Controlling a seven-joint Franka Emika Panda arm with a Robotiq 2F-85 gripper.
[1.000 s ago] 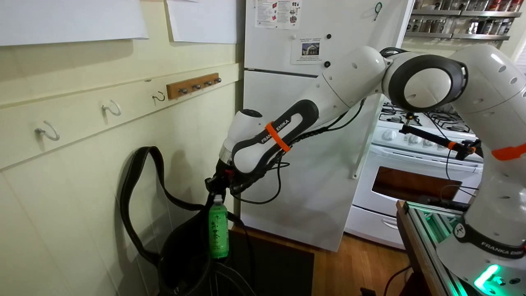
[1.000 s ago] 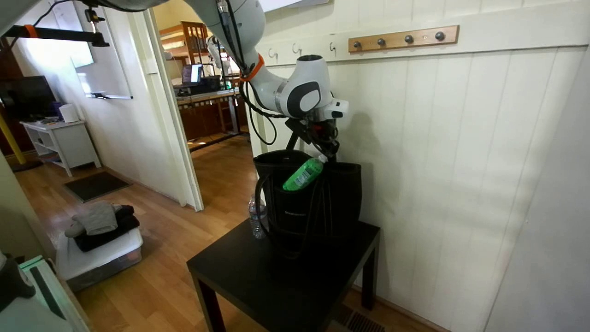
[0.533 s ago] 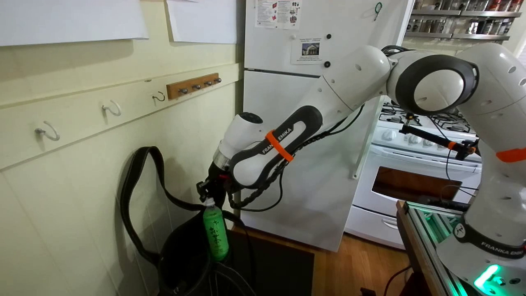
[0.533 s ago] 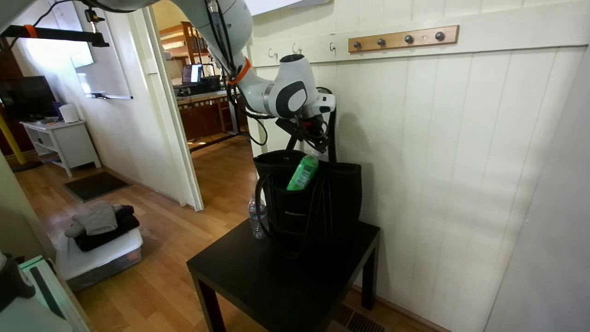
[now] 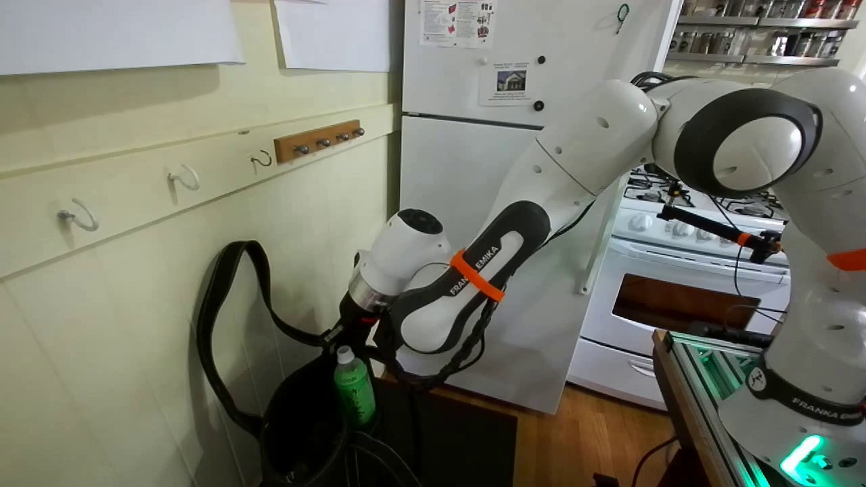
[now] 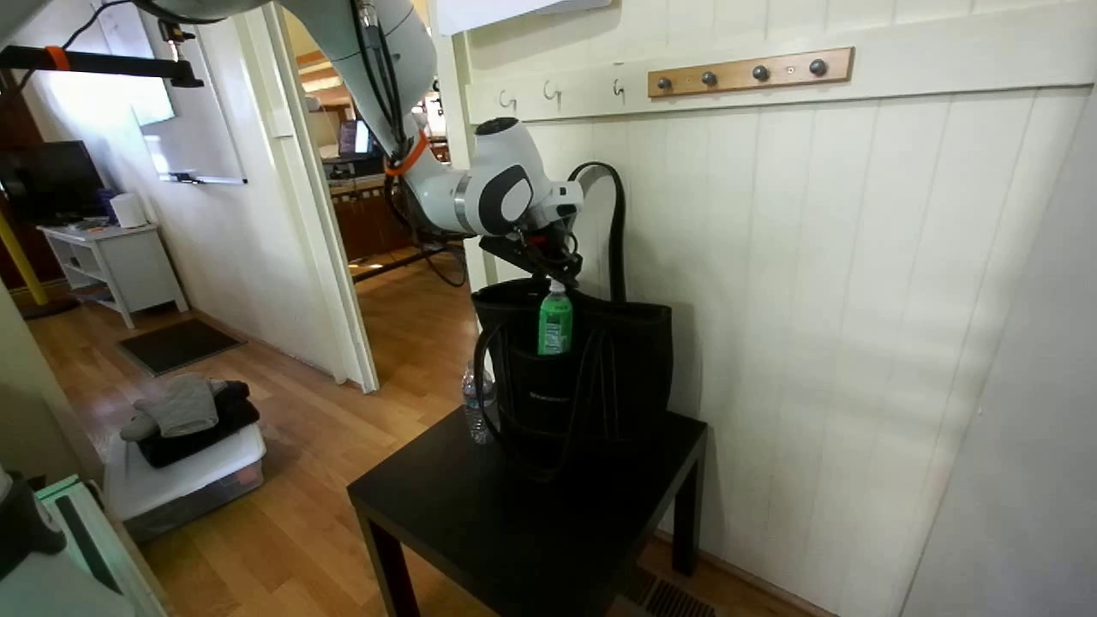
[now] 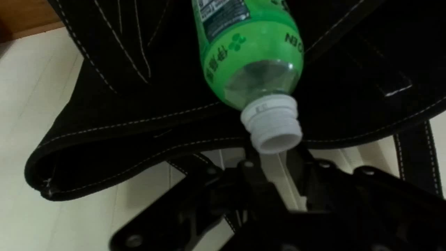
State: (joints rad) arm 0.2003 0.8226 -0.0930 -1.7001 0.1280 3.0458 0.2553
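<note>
A green-labelled bottle (image 6: pixel 555 321) with a white cap (image 7: pixel 275 123) stands nearly upright against the front of a black tote bag (image 6: pixel 630 377). Around its cap my gripper (image 7: pixel 275 153) is shut, one finger on each side; the cap hides the fingertips. At the rim of the bag's outer pocket (image 6: pixel 548 373) the bottle's lower end goes out of sight. In an exterior view the same bottle (image 5: pixel 354 392) leans slightly beside the bag's dark opening, under the wrist.
The bag stands on a black side table (image 6: pixel 531 523), with a clear water bottle (image 6: pixel 478 407) beside it. One strap (image 5: pixel 220 318) loops up along the panelled wall. Wall hooks (image 5: pixel 183 178), a knob rail (image 6: pixel 750 73) and a white refrigerator (image 5: pixel 467 176) surround the arm.
The gripper has moved sideways, carrying the bottle's top with it. From a strong tilt the bottle has swung nearly upright, its base staying at the pocket. The bag has not moved.
</note>
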